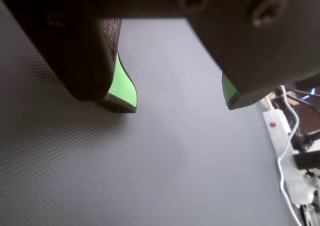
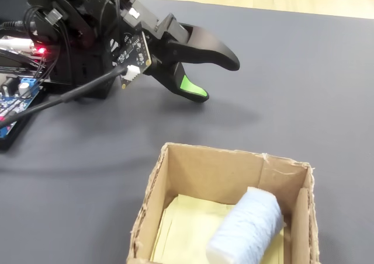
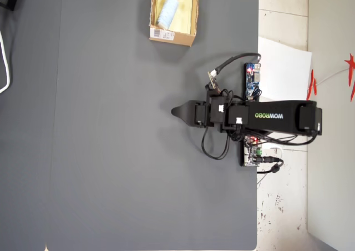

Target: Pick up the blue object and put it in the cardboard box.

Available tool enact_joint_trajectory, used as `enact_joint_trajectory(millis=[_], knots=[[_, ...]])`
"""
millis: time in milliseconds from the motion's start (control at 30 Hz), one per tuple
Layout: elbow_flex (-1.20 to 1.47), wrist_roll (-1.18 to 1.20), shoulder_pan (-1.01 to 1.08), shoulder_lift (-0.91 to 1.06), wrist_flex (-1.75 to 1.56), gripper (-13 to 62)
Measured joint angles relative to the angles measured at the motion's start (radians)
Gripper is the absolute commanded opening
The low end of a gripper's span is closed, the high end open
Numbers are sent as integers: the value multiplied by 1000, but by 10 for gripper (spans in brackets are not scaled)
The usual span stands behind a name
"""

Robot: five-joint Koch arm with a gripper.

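Note:
The blue object (image 2: 248,229), a pale fuzzy roll, lies tilted inside the cardboard box (image 2: 222,159) on its yellowish floor. From overhead the blue object (image 3: 167,11) lies in the box (image 3: 180,38) at the mat's top edge, and a white label faces down the picture. My gripper (image 1: 177,103) is open, and only bare grey mat shows between its green-padded fingers (image 1: 122,88). In the fixed view the gripper (image 2: 217,79) hovers low over the mat, well apart from the box. From overhead the gripper (image 3: 175,112) points left at mid-mat.
A dark grey mat (image 3: 111,123) covers the table. A white power strip (image 1: 277,128) and cables lie past the mat's right edge in the wrist view. Circuit boards (image 3: 252,80) and wires sit by the arm's base, next to a white sheet (image 3: 285,68).

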State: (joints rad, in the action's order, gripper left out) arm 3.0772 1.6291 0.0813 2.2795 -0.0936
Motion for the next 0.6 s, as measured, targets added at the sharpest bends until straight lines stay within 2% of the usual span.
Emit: enact_joint_trajectory(millis=[600], knots=[[2,6,15,0,21,340]])
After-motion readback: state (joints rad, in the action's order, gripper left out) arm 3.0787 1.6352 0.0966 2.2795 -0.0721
